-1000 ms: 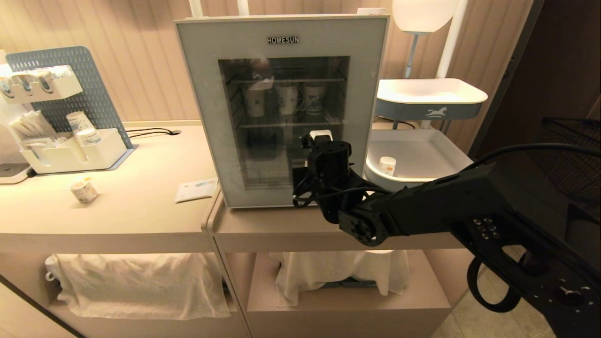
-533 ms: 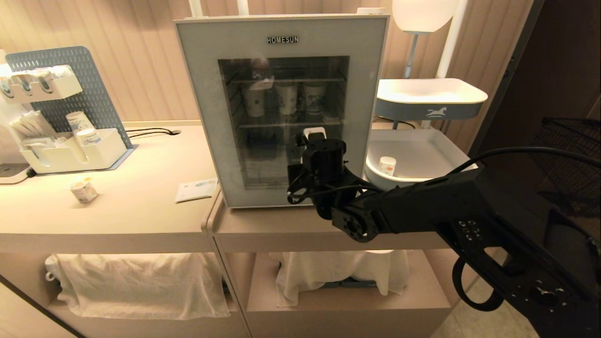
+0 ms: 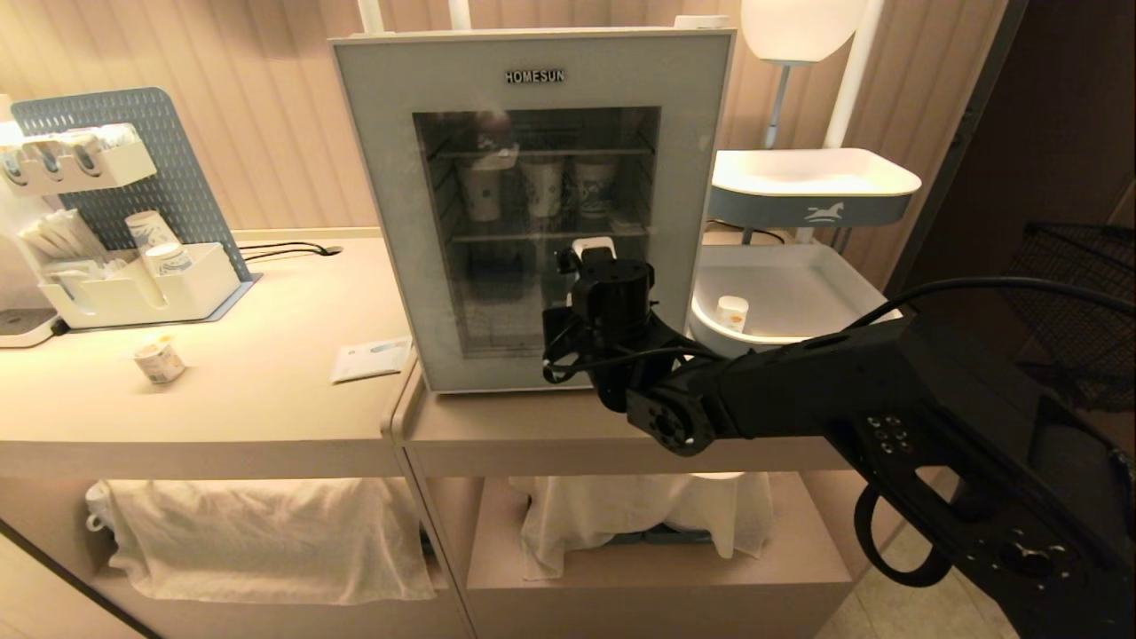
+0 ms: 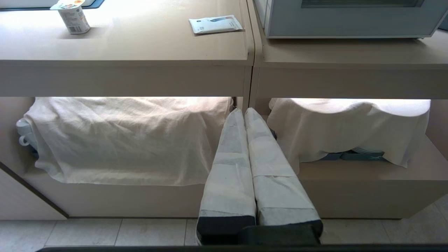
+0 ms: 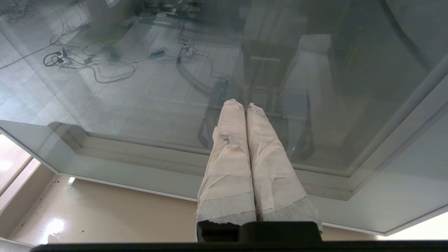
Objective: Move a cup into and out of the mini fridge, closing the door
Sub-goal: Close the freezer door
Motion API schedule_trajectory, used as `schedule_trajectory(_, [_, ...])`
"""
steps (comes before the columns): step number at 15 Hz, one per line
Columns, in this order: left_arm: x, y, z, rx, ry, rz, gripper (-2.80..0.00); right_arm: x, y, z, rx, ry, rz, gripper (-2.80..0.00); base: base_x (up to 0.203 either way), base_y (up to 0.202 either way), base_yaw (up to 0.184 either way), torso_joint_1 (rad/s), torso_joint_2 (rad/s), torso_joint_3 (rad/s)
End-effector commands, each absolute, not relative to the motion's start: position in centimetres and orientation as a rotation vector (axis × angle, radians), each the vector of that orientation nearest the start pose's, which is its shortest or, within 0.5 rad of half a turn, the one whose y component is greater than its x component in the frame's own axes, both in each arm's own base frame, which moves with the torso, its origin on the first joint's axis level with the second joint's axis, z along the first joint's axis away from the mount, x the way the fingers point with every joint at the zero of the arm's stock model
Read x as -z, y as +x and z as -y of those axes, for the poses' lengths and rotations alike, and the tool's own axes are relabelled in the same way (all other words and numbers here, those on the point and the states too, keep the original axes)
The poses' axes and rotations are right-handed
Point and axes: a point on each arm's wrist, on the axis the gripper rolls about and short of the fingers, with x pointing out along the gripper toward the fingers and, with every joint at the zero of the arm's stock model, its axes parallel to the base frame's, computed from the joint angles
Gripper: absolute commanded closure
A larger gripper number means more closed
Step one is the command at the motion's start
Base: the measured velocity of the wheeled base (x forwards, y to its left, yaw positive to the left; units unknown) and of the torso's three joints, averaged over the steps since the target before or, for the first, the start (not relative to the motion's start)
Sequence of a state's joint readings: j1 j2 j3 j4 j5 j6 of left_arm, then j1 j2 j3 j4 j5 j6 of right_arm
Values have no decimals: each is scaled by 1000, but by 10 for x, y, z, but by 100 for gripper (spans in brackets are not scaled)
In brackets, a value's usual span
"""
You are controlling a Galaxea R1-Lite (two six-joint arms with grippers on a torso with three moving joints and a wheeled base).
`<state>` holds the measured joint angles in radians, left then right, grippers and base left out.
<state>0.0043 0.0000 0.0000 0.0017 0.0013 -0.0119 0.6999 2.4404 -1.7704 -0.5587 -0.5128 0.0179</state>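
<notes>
Beige counters point(image 3: 266, 399) ran along a ribbed wall, and the mini fridge point(image 3: 532, 204) stood on the right one with its door point(image 3: 390, 222) flush against the cabinet. The right gripper point(image 3: 593, 256), fingers pressed together and empty, pointed at the door's dark glass point(image 5: 140, 87). The left gripper point(image 4: 245, 111), likewise closed on nothing, hung low before the cloth-draped shelves. The cup point(image 3: 159, 359) sat well to the left on the other counter. Probably a closing push: best kept square and gentle, spreading force toward the frame rather than the glass.
</notes>
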Motion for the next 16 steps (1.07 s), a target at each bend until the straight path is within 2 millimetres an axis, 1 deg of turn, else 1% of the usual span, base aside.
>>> schedule_trajectory(1, [-75, -23, 0, -6, -12, -3, 0, -136, 401, -318, -174, -38, -84, 0, 0, 0, 0, 0, 0, 0])
schedule_trajectory(4, [-75, -23, 0, -6, -12, -3, 0, -132, 411, -314, -156, -39, -76, 0, 0, 0, 0, 0, 0, 0])
schedule_trajectory(8, [-75, -23, 0, -6, -14, -3, 0, -119, 421, -315, -147, -55, -82, 0, 0, 0, 0, 0, 0, 0])
schedule_trajectory(10, [-75, -23, 0, -6, -14, -3, 0, -125, 419, -312, -143, -53, -79, 0, 0, 0, 0, 0, 0, 0])
schedule_trajectory(12, [-75, -23, 0, -6, -15, -3, 0, -143, 412, -306, -120, -46, -62, 0, 0, 0, 0, 0, 0, 0])
schedule_trajectory(14, [-75, -23, 0, -6, -15, -3, 0, -168, 393, -291, -101, -45, -57, 0, 0, 0, 0, 0, 0, 0])
schedule_trajectory(16, [-75, -23, 0, -6, -15, -3, 0, -217, 358, -263, -91, -19, -18, 0, 0, 0, 0, 0, 0, 0])
